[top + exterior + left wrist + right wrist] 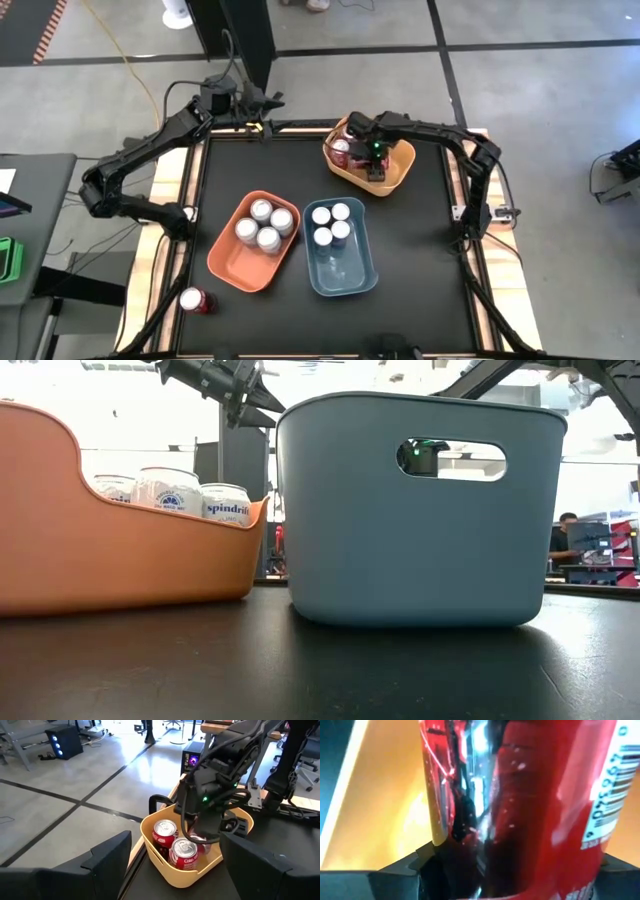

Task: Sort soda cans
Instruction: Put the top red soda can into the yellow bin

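Because the sorting goes by colour, each rectangular plastic bin takes one kind: the orange bin (232, 262) holds four silver-white soda cans (261, 210), the blue bin (345, 275) four more cans (322, 215), and the yellow bin (402, 172) red cans (165, 831), at least two showing. One red can (193, 300) lies loose at the table's near left corner. Down inside the yellow bin, the right gripper (374, 160) closely flanks a red can; whether it grips, I cannot tell. At the far edge the left gripper (268, 99) waits with fingers spread, empty.
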`<action>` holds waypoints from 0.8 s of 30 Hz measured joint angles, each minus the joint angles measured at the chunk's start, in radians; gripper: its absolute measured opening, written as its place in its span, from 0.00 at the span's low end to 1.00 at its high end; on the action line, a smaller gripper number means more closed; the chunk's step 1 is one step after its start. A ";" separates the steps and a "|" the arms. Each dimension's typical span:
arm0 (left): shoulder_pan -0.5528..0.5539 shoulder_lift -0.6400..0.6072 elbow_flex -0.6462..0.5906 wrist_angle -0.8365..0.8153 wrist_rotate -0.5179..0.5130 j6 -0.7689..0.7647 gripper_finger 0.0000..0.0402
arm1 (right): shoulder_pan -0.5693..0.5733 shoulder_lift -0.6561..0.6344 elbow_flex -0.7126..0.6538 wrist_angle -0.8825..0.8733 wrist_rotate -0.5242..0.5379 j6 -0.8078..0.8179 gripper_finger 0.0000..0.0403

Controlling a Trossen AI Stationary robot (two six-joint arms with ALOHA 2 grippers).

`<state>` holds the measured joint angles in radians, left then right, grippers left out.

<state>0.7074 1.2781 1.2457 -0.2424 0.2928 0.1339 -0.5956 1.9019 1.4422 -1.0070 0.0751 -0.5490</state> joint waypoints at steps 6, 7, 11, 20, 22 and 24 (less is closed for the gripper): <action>0.000 0.000 0.000 -0.001 0.000 0.001 0.74 | 0.014 -0.059 0.045 -0.062 0.014 0.044 0.75; 0.000 0.000 0.000 -0.001 0.000 0.001 0.74 | 0.019 -0.067 0.048 -0.072 0.023 0.048 0.75; -0.006 0.013 0.000 -0.005 0.000 0.000 0.74 | 0.041 -0.116 0.073 -0.096 0.038 0.056 0.75; -0.056 0.181 -0.001 0.085 0.098 -0.006 0.74 | 0.109 -0.230 0.160 -0.119 0.119 0.060 0.75; -0.068 0.230 -0.001 0.167 0.132 -0.024 0.74 | 0.126 -0.255 0.175 -0.124 0.132 0.064 0.75; -0.075 0.276 -0.001 0.263 0.179 -0.056 0.74 | 0.145 -0.275 0.185 -0.122 0.137 0.065 0.75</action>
<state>0.6322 1.5545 1.2446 0.0210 0.4718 0.0782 -0.4510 1.6266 1.6273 -1.1288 0.2126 -0.4844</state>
